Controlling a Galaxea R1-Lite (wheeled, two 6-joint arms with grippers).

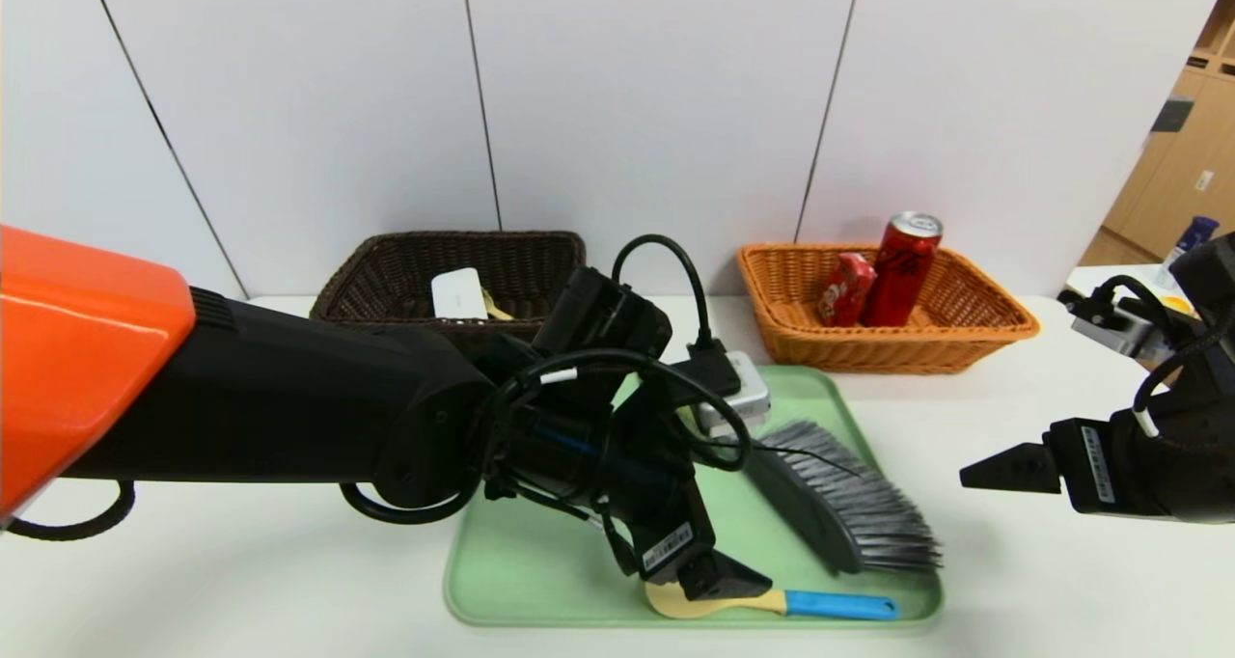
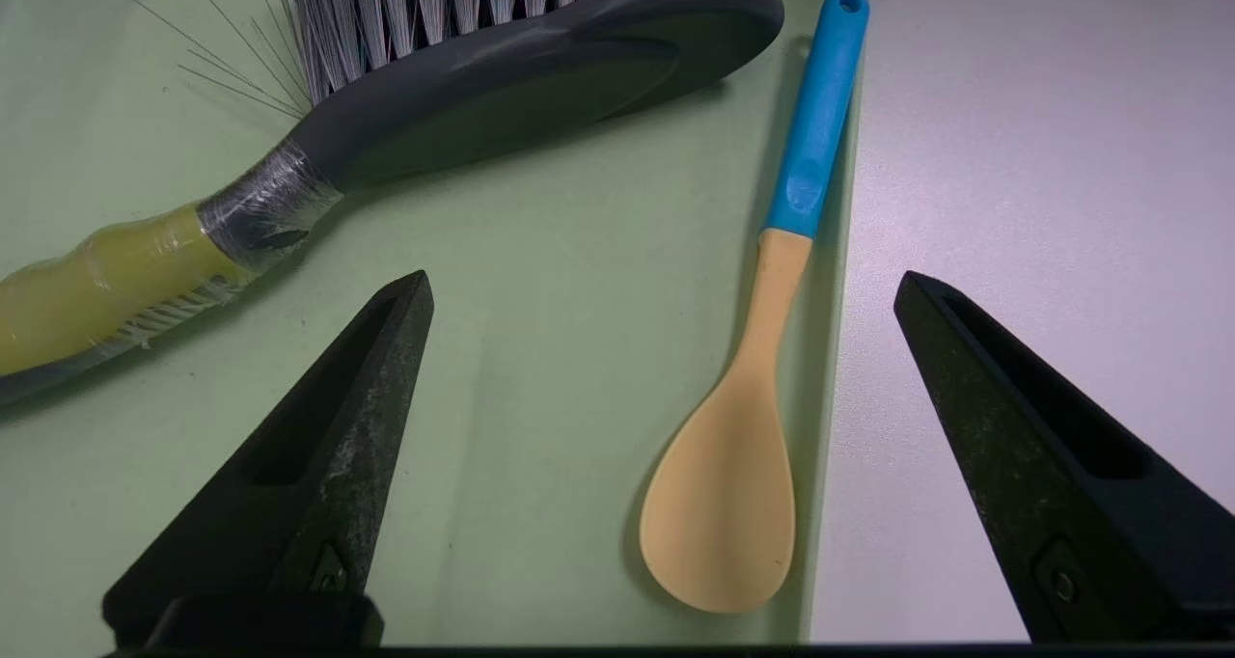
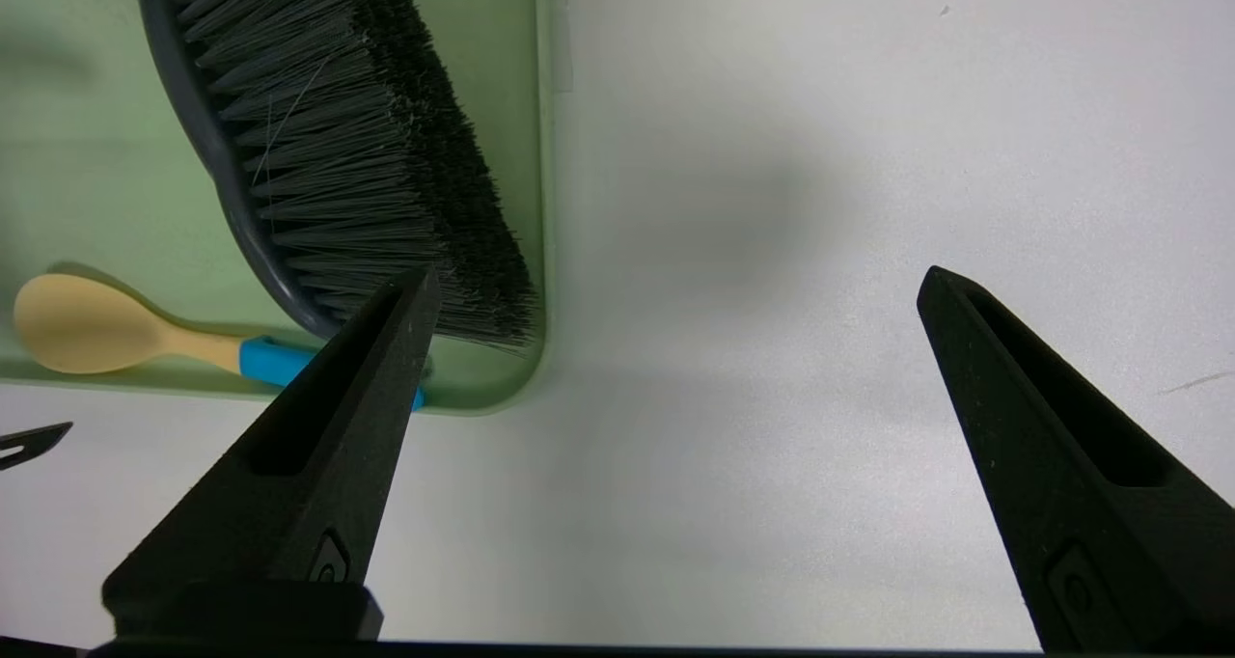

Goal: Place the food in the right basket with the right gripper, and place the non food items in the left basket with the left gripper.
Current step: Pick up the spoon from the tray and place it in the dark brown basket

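The left gripper (image 2: pixel 661 291) is hovering, pointed fingers spread wide, over a smooth yellow spoon (image 2: pixel 743 465) on the green tray (image 2: pixel 540 301); the right gripper (image 3: pixel 675 287) is waiting agape beside the bristly brush (image 3: pixel 357 147).

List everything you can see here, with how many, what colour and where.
Tray: one, pale green, table centre.
Brush: one, grey bristles, on tray.
Spoon: one, yellow with blue handle, tray's near edge.
Dark basket: one, dark brown, back left.
White case: one, in dark basket.
Orange basket: one, back right.
Soda can: one, red, in orange basket.
Snack packet: one, red, beside can.
Left gripper: fingers open, over spoon.
Right gripper: fingers open, over bare table right of tray.
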